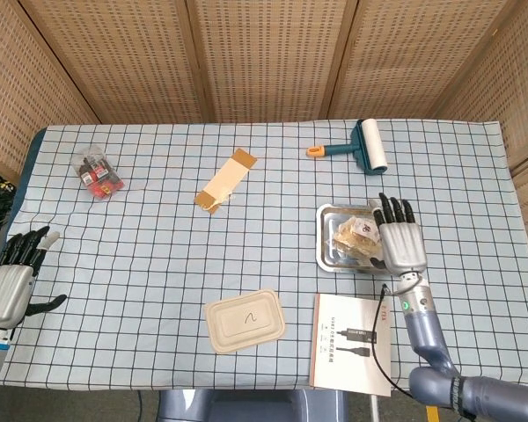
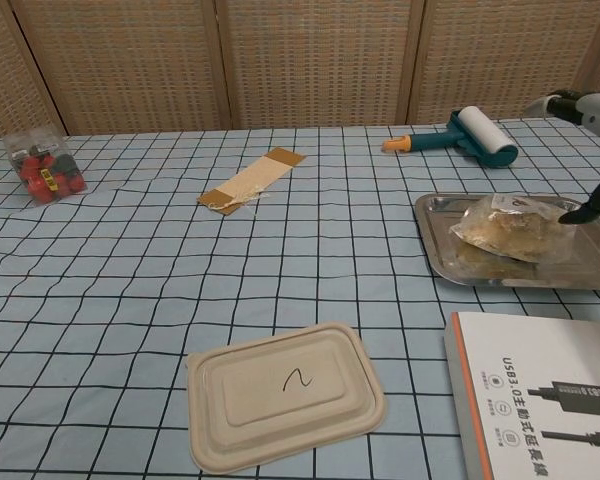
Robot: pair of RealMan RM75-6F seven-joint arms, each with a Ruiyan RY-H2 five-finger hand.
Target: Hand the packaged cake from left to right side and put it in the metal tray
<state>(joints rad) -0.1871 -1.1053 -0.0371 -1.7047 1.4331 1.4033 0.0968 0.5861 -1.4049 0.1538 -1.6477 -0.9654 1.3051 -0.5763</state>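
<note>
The packaged cake (image 1: pixel 356 234) (image 2: pixel 511 230), in clear wrap, lies inside the metal tray (image 1: pixel 327 257) (image 2: pixel 442 250) on the right of the table. My right hand (image 1: pixel 399 239) (image 2: pixel 591 158) is just right of the cake, fingers spread flat and holding nothing; one dark fingertip (image 2: pixel 572 215) is close to the wrapper's right edge. At the table's left front edge my left hand (image 1: pixel 11 280) is open and holds nothing; the chest view does not show it.
A paper-pulp lid (image 1: pixel 244 320) (image 2: pixel 285 393) and a printed box (image 1: pixel 352 344) (image 2: pixel 545 394) lie at the front. A lint roller (image 1: pixel 363 147) (image 2: pixel 460 134), a cardboard strip (image 1: pixel 225 179) (image 2: pixel 249 180) and a clear box of red items (image 1: pixel 96 171) (image 2: pixel 45 163) sit farther back.
</note>
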